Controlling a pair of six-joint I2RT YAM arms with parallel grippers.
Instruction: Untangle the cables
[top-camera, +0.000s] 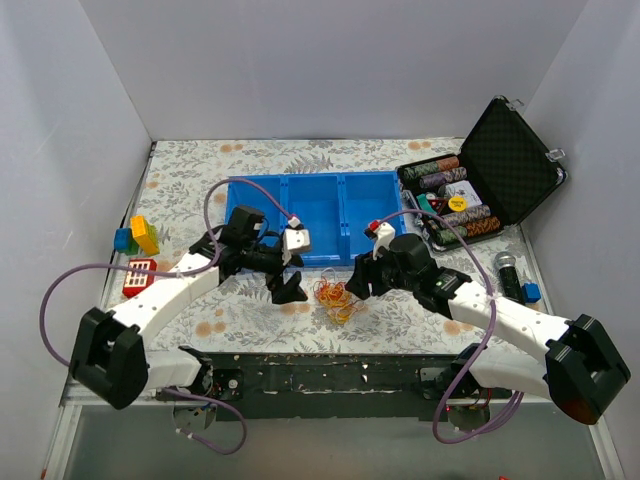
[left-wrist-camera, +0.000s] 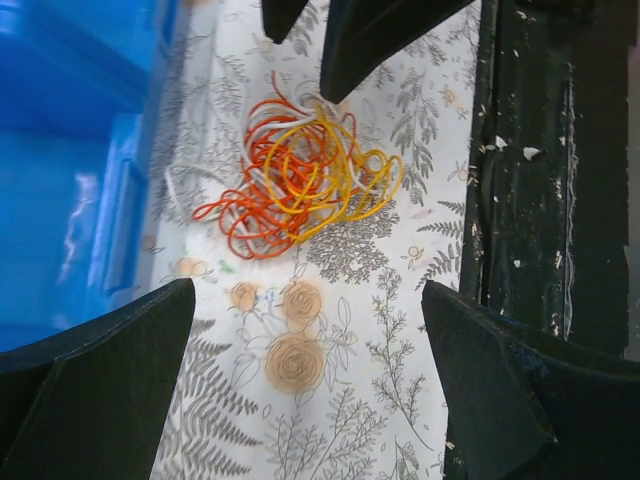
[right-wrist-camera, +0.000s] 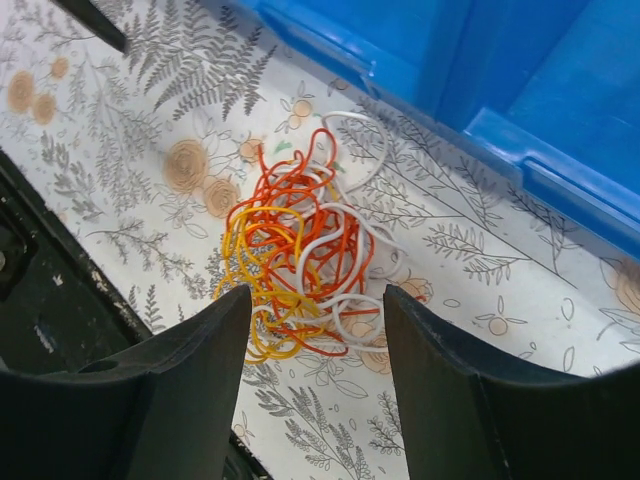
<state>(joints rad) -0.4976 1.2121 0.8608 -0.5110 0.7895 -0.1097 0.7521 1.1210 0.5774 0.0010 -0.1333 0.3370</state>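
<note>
The cables (top-camera: 335, 298) are a palm-sized tangle of orange, yellow and white cords lying on the floral cloth just in front of the blue tray. In the left wrist view the tangle (left-wrist-camera: 300, 180) lies ahead of my left gripper (left-wrist-camera: 308, 292), which is open and empty, a short way off. In the right wrist view the tangle (right-wrist-camera: 300, 255) lies a short way beyond the tips of my right gripper (right-wrist-camera: 316, 295), which is part open and still above the table. From above, the left gripper (top-camera: 290, 276) is left of the tangle and the right gripper (top-camera: 362, 278) is right of it.
A blue three-compartment tray (top-camera: 315, 188) stands behind the tangle. An open black case (top-camera: 505, 160) with poker chips is at the back right. Toy blocks (top-camera: 137, 236) and a red piece (top-camera: 139, 276) lie at the left. The black table edge (left-wrist-camera: 540, 180) runs close by.
</note>
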